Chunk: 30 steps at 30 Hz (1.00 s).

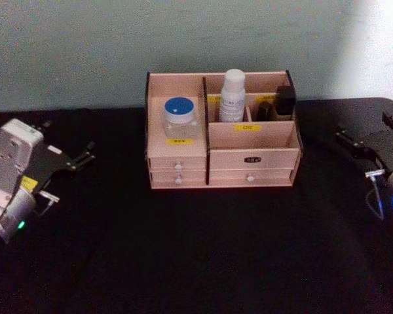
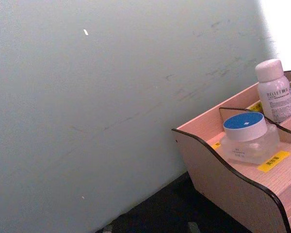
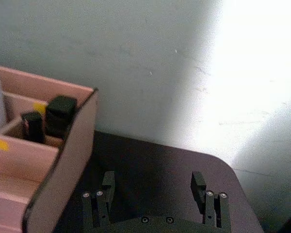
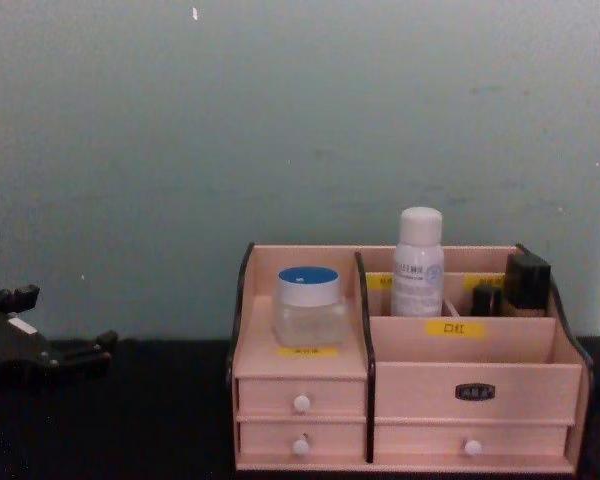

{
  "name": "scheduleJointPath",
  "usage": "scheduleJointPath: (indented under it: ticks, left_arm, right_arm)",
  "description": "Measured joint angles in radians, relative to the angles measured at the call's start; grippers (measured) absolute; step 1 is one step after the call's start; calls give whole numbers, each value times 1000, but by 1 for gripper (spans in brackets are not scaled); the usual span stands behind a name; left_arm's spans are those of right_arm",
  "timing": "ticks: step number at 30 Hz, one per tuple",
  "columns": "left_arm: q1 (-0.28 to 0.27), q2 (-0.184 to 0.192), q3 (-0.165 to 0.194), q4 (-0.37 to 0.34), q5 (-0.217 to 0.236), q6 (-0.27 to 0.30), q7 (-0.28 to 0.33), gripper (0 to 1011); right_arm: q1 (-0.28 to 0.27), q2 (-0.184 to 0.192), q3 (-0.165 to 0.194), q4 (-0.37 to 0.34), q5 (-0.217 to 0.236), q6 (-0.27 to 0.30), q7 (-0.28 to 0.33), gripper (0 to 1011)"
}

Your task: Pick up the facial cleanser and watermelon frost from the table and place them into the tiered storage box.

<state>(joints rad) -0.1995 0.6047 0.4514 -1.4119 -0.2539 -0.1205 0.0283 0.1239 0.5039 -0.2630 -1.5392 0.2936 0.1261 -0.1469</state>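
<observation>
**A:** Where are the task's things, and how do they look?

**B:** The facial cleanser (image 1: 232, 95), a slim white bottle with a rounded cap and grey print, is seen standing upright in a far compartment of the tiered storage box (image 1: 183, 173), right of the black divider. The watermelon frost (image 1: 179, 116), a squat clear jar with a blue-topped, white-rimmed lid, is seated on the left tier, above a yellow label and two white-knobbed drawers. Two small dark bottles (image 1: 280, 103) are held in the far right compartment.

**A:** And the grippers?

**B:** The left gripper (image 1: 83, 155) is placed over the black table (image 1: 196, 261), well left of the box; its fingers are spread apart, nothing held or touched. The right gripper (image 3: 153, 186) is placed well right of the box; in the right wrist view its fingers (image 3: 199, 184) are seen set wide apart, with nothing between them.
</observation>
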Motion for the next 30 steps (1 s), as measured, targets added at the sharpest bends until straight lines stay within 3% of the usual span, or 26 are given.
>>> scheduleJointPath:
  ticks: [4, 11, 30]
  left_arm:
    - [0, 0, 0, 0, 0, 0, 0, 1001]
    - [0, 0, 0, 0, 0, 0, 0, 1001]
    - [0, 0, 0, 0, 0, 0, 0, 1001]
  right_arm:
    - [14, -29, -18, 52, -42, -8, -24, 1002]
    - [40, -66, -25, 116, -73, -14, -31, 1003]
    - [35, -58, -24, 104, -68, -13, -29, 1002]
